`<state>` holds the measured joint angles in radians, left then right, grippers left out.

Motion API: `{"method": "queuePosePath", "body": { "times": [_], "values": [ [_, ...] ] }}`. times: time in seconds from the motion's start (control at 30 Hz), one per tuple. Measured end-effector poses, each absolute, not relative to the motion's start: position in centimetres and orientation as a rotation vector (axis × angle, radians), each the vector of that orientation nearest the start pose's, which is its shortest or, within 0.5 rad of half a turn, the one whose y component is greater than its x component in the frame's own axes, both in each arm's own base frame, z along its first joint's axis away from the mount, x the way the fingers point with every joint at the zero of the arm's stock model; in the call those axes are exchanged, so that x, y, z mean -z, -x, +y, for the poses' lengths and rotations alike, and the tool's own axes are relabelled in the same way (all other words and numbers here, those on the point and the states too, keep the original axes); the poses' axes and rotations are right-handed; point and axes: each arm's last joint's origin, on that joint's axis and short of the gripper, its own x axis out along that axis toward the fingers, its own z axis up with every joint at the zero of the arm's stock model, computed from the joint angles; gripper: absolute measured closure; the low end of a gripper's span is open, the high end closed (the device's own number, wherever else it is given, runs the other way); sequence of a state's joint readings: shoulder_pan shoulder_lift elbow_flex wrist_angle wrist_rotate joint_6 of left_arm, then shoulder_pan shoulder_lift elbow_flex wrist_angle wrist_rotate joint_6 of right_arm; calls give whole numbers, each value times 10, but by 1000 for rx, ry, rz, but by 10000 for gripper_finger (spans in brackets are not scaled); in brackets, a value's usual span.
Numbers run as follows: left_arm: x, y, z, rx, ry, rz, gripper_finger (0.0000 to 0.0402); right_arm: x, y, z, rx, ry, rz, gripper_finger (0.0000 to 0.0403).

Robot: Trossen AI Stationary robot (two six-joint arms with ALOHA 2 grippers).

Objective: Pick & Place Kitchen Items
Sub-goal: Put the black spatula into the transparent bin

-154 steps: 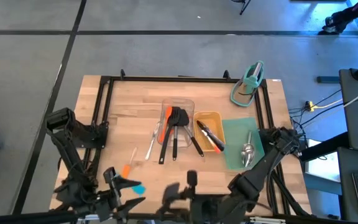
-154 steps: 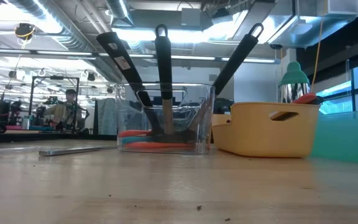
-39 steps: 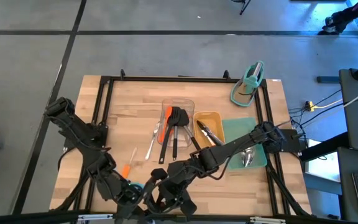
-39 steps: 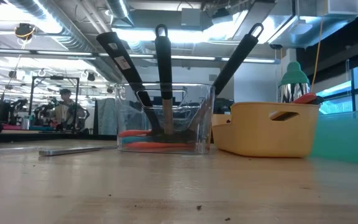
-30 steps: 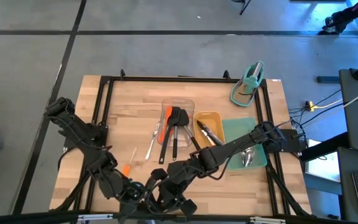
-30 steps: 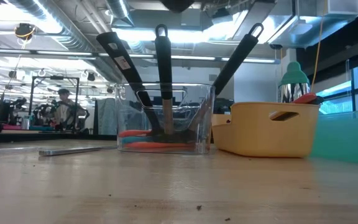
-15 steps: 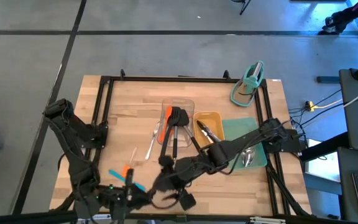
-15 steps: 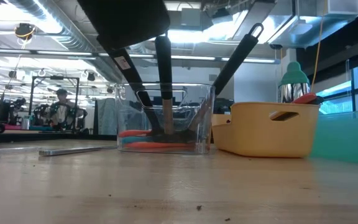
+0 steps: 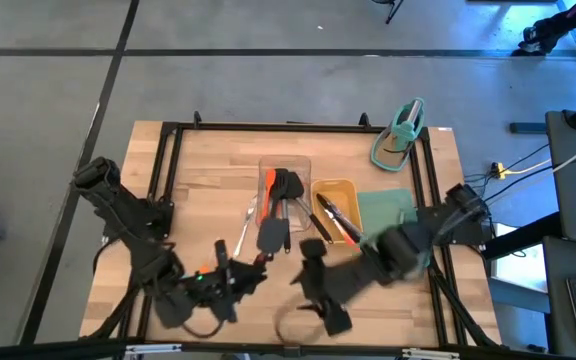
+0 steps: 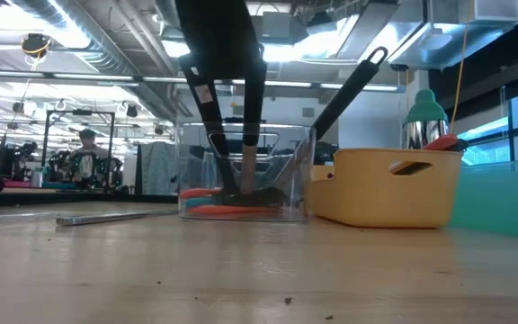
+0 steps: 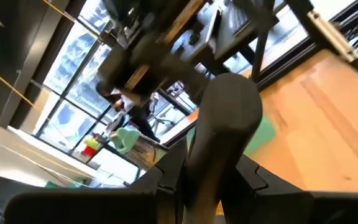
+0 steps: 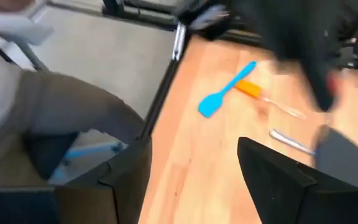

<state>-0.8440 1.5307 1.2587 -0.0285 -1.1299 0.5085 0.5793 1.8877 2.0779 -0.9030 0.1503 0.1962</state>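
My left gripper (image 9: 243, 272) is near the table's front, left of centre, shut on a black turner (image 9: 273, 237). The turner's head points toward the clear tray (image 9: 286, 165) and looms at the top of the low view (image 10: 218, 45). My right gripper (image 9: 311, 258) hovers open a little to the right of the turner, touching nothing. Its wrist view shows a blue spatula (image 12: 225, 93) and an orange-handled utensil (image 12: 250, 88) lying flat on the wood. More black-handled utensils lean in the clear tray (image 10: 304, 171). My left gripper holds the black turner by its handle (image 11: 197, 177), pinched between the two fingers. The fingers come nearly level from the near left and lie along the tool. The turner is lifted clear of the table, and its head (image 11: 229, 106) sticks out beyond the fingertips.
A yellow tray (image 9: 336, 187) with red-tipped tongs stands right of the clear tray, beside a teal mat (image 9: 383, 205). A teal stand (image 9: 400, 135) sits at the far right corner. A steel utensil (image 9: 245, 228) lies left of the clear tray. A black frame rings the table.
Both grippers were close together at the table's front edge. My left gripper has swung round toward the clear tray, carrying the black turner away from the front edge. My right gripper has shifted a little to the right and come down, and now stands apart from the turner.
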Motion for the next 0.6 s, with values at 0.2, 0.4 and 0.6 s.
{"method": "queuePosePath", "body": {
  "times": [0.2, 0.4, 0.6],
  "values": [
    [-334, -271, -203, -318, -787, 299, 342, -387, -309, 258, -170, 193, 661, 162],
    [-329, -297, -166, -330, -759, 368, 342, -351, -279, 296, -45, 299, 599, 162],
    [-309, -317, -124, -389, -741, 406, 342, -295, -287, 308, -167, 279, 571, 162]
  ]
}}
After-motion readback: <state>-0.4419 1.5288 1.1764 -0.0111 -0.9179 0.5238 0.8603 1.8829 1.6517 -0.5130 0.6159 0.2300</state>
